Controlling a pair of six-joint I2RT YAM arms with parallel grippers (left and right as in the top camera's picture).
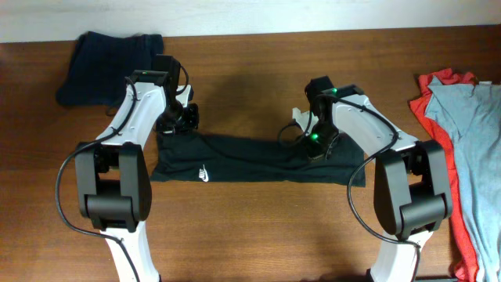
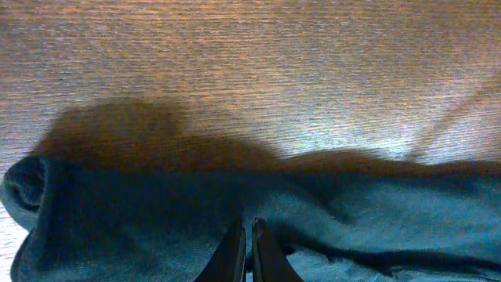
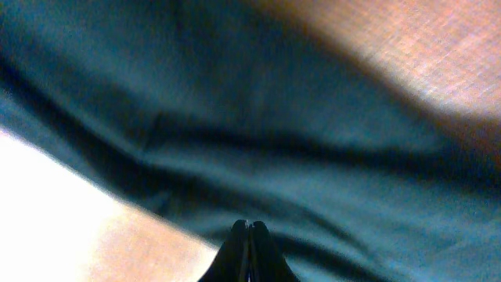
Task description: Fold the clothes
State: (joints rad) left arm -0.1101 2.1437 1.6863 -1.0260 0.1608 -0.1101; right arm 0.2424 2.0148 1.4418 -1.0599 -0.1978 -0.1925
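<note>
Under both grippers: I see the black T-shirt (image 1: 250, 160) lying as a long, narrow band on the table (image 1: 258, 63), running from one gripper across to the other.
Left gripper (image 2: 247, 229): down on the band's left end. Its fingers (image 2: 233, 254) are drawn almost together with only a thin slit between them. I cannot tell whether any cloth is caught in that slit.
Around the left fingertips: dark fabric lies beneath them and spreads to both sides. A rounded, rolled edge of the shirt sits off to their left, and bare wood lies ahead of them.
Right gripper (image 3: 249, 229): low over the band's right end, tips pressed together. Its wrist view is blurred, so I cannot say whether fabric is pinched.
Around the right fingertips: creased dark fabric fills most of the space ahead. Wood shows at the far right, and a pale patch shows to the near left.
White logo (image 1: 203, 174): on the shirt, a little to the right of the left gripper and nearer the arm bases.
Navy garment (image 1: 109, 66): bunched beyond the left gripper and to its left, near the far edge of the table and apart from the black band.
Red garment (image 1: 429, 110): well off to the right of the right gripper, by the table's right side.
Grey-blue garment (image 1: 477, 141): lying on top of the red one, with the red showing along its left border.
</note>
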